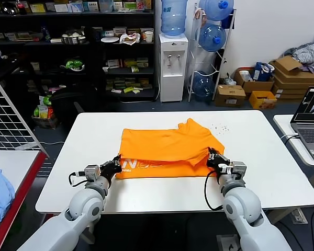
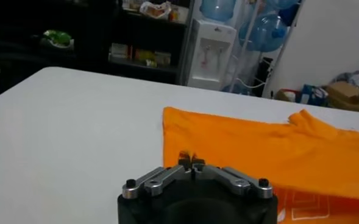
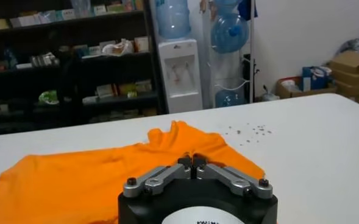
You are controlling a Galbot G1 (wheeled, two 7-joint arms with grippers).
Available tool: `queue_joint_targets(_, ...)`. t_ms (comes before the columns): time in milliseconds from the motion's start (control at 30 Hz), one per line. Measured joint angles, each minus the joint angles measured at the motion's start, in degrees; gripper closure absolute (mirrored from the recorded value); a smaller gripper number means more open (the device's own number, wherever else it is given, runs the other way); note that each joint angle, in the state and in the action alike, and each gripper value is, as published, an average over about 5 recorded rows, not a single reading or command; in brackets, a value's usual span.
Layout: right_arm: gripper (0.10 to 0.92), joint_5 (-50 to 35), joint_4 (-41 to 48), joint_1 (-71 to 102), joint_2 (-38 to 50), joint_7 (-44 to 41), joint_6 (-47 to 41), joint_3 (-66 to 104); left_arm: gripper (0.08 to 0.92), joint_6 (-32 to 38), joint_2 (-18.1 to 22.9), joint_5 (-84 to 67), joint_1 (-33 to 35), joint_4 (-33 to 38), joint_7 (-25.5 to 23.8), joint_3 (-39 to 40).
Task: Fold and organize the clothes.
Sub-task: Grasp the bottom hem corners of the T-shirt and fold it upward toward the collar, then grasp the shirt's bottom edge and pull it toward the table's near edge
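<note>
Both grippers sit at the near edge of the folded shirt (image 1: pixel 165 148). The left gripper (image 1: pixel 116 164) appears pinched on its left corner; the right gripper (image 1: pixel 213 158) nips the right edge, fingers together.

I see a white table (image 1: pixel 162 188) filling the middle of the head view, its bare top showing all around the load. Lying directly on it, in the centre of the frame, is an orange T-shirt (image 1: pixel 167 149), partly folded, with white lettering along its lower edge. A few small dark specks (image 1: pixel 220 127) sit on the tabletop just upper right of the shirt.
</note>
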State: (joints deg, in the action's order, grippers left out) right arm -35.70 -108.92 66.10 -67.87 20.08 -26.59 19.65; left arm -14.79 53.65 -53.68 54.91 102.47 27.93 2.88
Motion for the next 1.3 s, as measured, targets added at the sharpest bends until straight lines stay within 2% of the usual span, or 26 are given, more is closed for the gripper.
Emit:
queue_joint_targets(433,0.446,3.2,2.1,-0.7,0.4,-4.5,3.6,0.1,0.513,-0.4,-0.5,0.4,0.1,0.0,-0.8,-0.7)
queue_joint_targets(733,0.188,5.9,2.6,1.3,1.9,-7.8,6.8,2.2,0.253,-0.7,-1.6,0.7,2.9,1.9,-1.2,-2.2)
queue_joint_targets(833,0.126,6.6,2.0,3.0,2.7,-8.7,7.5,3.1,0.167,-0.7,-2.0,0.8,4.4,2.8,-1.2,-2.7)
queue_joint_targets(967,0.106,7.0,0.9,6.5,3.9,-9.8,8.2,4.4,0.090,-0.9,-2.5,0.9,6.9,4.3,-1.3,-3.4)
queue_joint_targets(1300,0.104,6.9,0.0,13.1,4.9,-11.5,8.3,6.2,0.079,-0.8,-1.7,2.0,11.6,5.8,-2.1,-3.3)
